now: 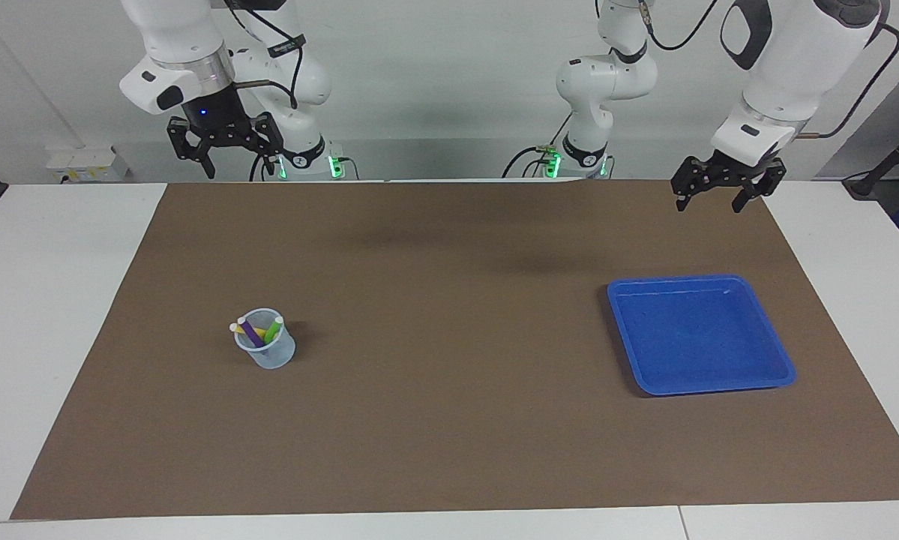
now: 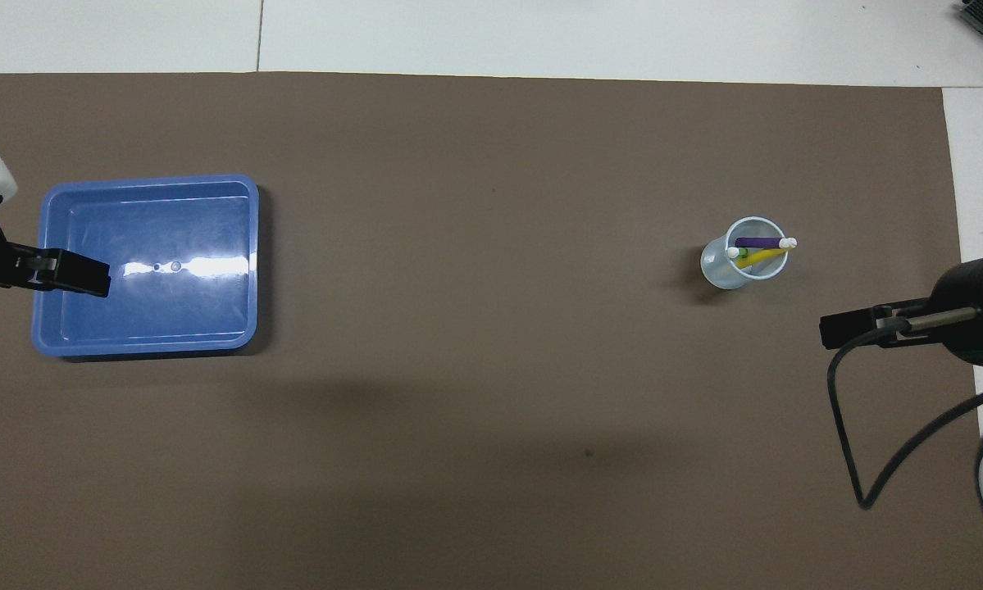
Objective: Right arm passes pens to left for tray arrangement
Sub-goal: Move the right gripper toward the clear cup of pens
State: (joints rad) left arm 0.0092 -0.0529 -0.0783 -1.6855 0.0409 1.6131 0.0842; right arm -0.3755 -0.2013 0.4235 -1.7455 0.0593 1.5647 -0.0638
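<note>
Three pens, purple (image 1: 252, 333), green (image 1: 273, 330) and yellow (image 2: 758, 258), stand tilted in a small translucent cup (image 1: 267, 352) on the brown mat, toward the right arm's end of the table. The blue tray (image 1: 700, 337) lies with nothing in it toward the left arm's end. My right gripper (image 1: 239, 169) hangs open and high over the mat's edge, well apart from the cup (image 2: 733, 270). High up, the left gripper (image 1: 708, 204) is open and holds nothing. From above, the left gripper (image 2: 89, 279) covers the tray's rim (image 2: 151, 182), and the right gripper (image 2: 837, 329) shows beside the cup.
The brown mat (image 1: 449, 420) covers most of the white table (image 1: 52, 300). A black cable (image 2: 848, 442) loops down from the right arm over the mat's corner. Both arm bases (image 1: 584, 150) stand at the robots' end.
</note>
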